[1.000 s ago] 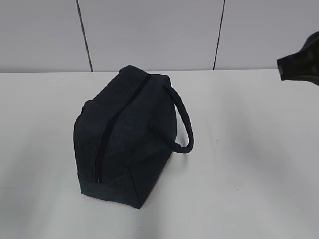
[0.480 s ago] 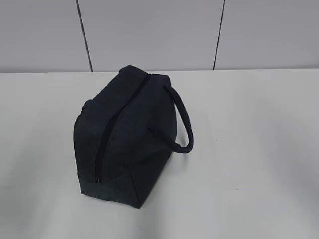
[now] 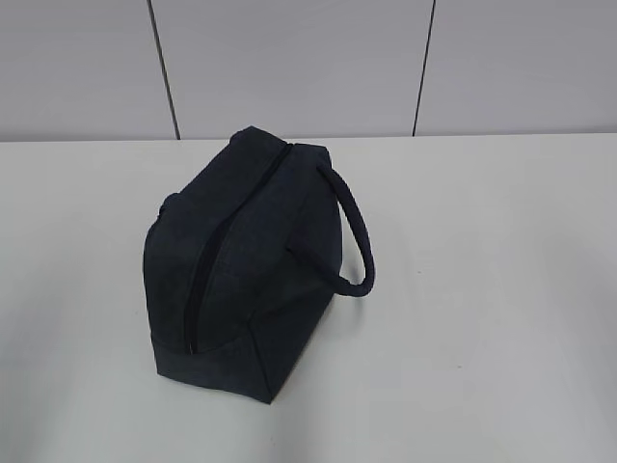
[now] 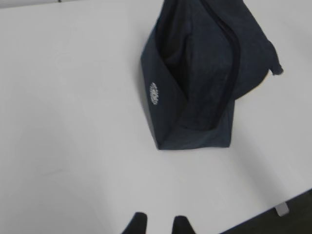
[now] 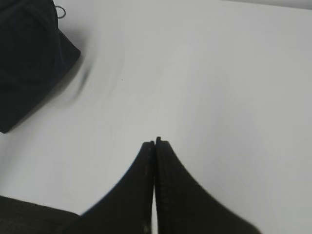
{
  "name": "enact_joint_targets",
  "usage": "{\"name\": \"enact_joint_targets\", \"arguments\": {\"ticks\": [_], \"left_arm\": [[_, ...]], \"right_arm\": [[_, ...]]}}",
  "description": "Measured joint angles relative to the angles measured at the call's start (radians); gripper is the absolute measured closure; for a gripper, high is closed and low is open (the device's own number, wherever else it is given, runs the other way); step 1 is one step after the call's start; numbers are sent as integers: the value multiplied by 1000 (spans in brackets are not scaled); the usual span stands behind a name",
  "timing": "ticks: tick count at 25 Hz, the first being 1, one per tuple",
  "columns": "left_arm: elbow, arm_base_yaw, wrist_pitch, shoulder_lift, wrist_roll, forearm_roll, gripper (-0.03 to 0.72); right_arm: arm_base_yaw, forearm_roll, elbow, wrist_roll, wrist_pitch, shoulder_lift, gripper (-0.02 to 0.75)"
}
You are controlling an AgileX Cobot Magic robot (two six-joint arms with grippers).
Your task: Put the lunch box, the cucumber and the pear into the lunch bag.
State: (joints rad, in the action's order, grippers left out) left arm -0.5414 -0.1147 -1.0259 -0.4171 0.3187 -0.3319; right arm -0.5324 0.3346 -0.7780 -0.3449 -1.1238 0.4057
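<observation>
Boxy dark navy fabric lunch bag (image 3: 246, 265) sits left of centre on white table (image 3: 482, 289), long axis near-left to far-right, zipper (image 3: 227, 251) closed, contents not visible. Left gripper (image 4: 156, 225): narrow gap, empty. Right gripper (image 5: 155, 142): fully closed, empty.

Exterior view: looking down at a slant across the counter (image 3: 482, 289) toward the wall, the lunch bag (image 3: 246, 270) sitting left of centre.
Left wrist view: looking down from above, the bag filling the upper right.
Right wrist view: hanging high over bare counter, catching the bag at the upper left.
Shared: bag and counter.
</observation>
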Motion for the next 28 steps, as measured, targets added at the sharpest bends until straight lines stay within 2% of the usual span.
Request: {"name": "enact_joint_targets", "arguments": {"ticks": [5, 8, 12, 17, 20, 24, 28], "left_arm": [[-1, 0, -96, 189, -82, 153, 601], [-1, 0, -113, 294, -106, 196, 601], [-1, 0, -113, 412, -130, 213, 601], [-1, 0, -103, 431, -134, 212, 599], [0, 0, -102, 431, -136, 214, 599], [0, 0, -102, 431, -136, 213, 599], [0, 0, -102, 431, -136, 213, 599]], "right_arm": [[0, 0, 123, 1, -54, -154, 738], [0, -6, 152, 14, -68, -231, 738], [0, -15, 187, 52, -70, -342, 738], [0, -43, 241, 88, -85, -423, 738], [0, -121, 262, 145, -56, -424, 738], [0, -265, 282, 319, -40, -424, 738], [0, -296, 283, 368, -36, -424, 738]]}}
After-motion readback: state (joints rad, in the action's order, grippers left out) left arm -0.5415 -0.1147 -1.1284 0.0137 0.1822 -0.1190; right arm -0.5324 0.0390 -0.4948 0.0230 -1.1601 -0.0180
